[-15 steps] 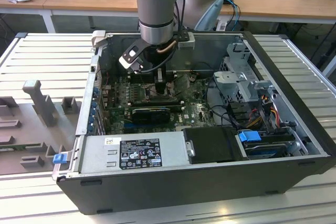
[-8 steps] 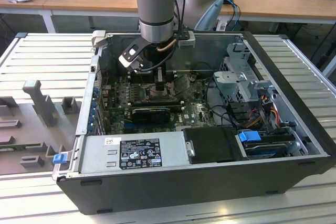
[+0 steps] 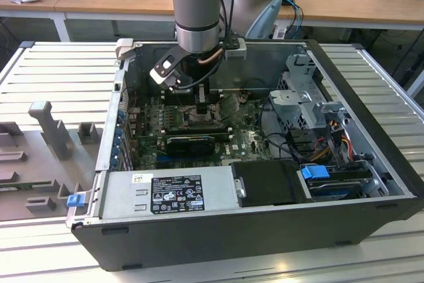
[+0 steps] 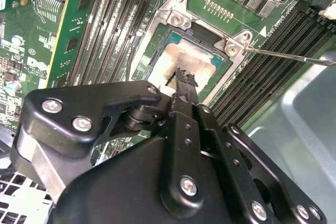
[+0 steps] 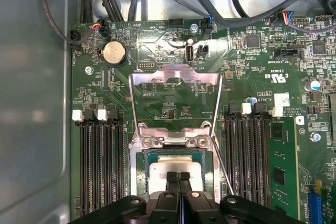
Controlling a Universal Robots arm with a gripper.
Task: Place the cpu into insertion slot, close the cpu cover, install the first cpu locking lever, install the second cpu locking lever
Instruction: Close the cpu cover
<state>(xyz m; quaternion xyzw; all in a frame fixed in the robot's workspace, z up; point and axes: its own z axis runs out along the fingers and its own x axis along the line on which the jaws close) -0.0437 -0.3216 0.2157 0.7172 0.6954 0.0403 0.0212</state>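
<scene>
— Is anything crowding the socket (image 5: 170, 141)?
— The memory slots (image 5: 102, 166) are hemming the cpu (image 5: 176, 174) on two sides, a thin lever (image 4: 294, 57) is jutting beside it; the cpu cover (image 5: 175, 77) is lying open, leaving room from above.

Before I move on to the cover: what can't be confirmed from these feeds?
Whether the cpu is fully seated: in the first wrist view the shut claw covers its near part.
Claw-to-cpu contact: the claw overlaps the chip in both wrist views, so any gap is unreadable.
Exterior view: the arm hides the cpu.
Locking lever: its end is cut off by the second wrist view's edge.
</scene>
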